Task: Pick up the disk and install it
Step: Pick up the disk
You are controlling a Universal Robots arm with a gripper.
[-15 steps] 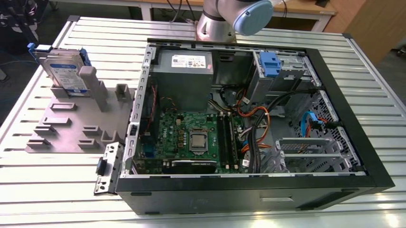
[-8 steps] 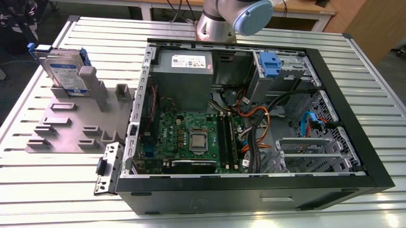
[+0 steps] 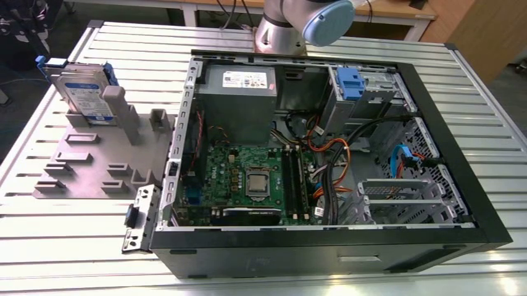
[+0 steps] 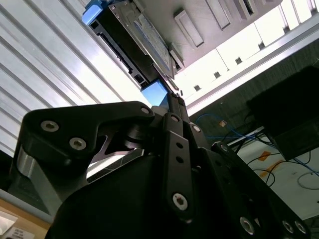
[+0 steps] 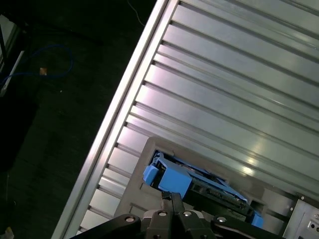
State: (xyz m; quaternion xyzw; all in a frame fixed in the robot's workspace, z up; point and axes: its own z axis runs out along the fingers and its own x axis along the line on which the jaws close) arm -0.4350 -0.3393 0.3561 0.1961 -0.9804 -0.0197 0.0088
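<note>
The disk (image 3: 85,92) stands on edge in a slot of the grey holder (image 3: 82,166) at the upper left of the exterior view, its labelled face toward the camera and blue rails (image 3: 52,61) along its narrow sides. It looks like a stiff, fairly heavy metal slab with smooth faces, and is probably sensitive to knocks. The safest hold seems to be across the two flat faces near the free top edge, clear of the springy plastic rails. In both wrist views the gripper (image 4: 174,102) (image 5: 171,196) has its fingers pressed together on nothing, pointing toward the disk but apart from it. A grey post (image 3: 113,102) of the holder stands just beside the disk. The open computer case (image 3: 461,142) takes the centre, with loose cables (image 3: 329,154) below a blue clip (image 3: 350,80) at the upper right.
</note>
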